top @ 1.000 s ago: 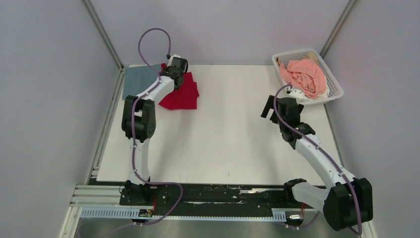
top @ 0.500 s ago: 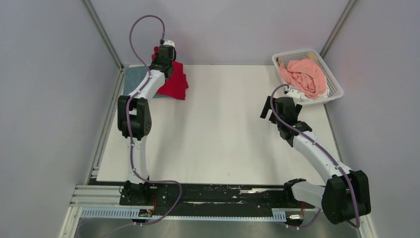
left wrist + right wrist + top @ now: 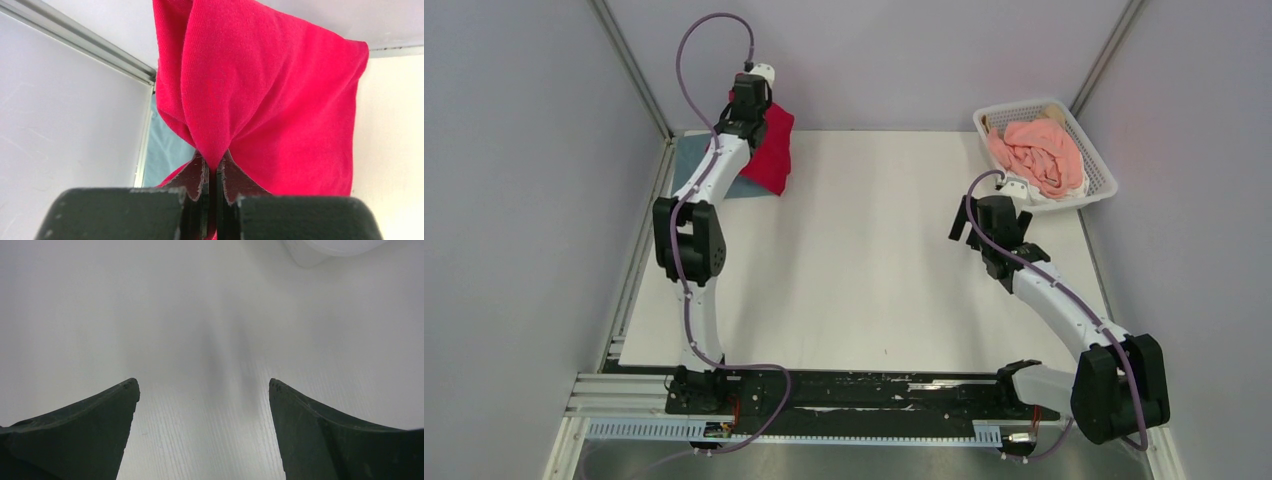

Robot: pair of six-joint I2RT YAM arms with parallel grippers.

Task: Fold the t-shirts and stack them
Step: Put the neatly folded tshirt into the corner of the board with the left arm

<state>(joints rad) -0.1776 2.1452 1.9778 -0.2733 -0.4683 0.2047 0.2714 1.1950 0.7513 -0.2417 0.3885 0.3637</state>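
My left gripper (image 3: 749,112) is shut on the bright red t-shirt (image 3: 770,152) and holds it lifted at the table's far left corner; the cloth hangs down over the edge of the folded grey-blue t-shirt (image 3: 690,160). In the left wrist view the red t-shirt (image 3: 270,95) is pinched between my closed fingers (image 3: 196,177), with the grey-blue t-shirt (image 3: 167,152) behind. My right gripper (image 3: 972,222) is open and empty, low over the bare table beside the basket. In the right wrist view it (image 3: 202,390) faces bare table.
A white lattice basket (image 3: 1100,172) at the far right holds a crumpled salmon-pink t-shirt (image 3: 1039,152). Its corner (image 3: 320,250) shows at the top of the right wrist view. Grey walls and a metal frame post (image 3: 75,42) stand close behind the left gripper.
My left gripper has lifted the red t-shirt off the table and carried it left and back toward the grey-blue t-shirt. The right arm has shifted slightly.
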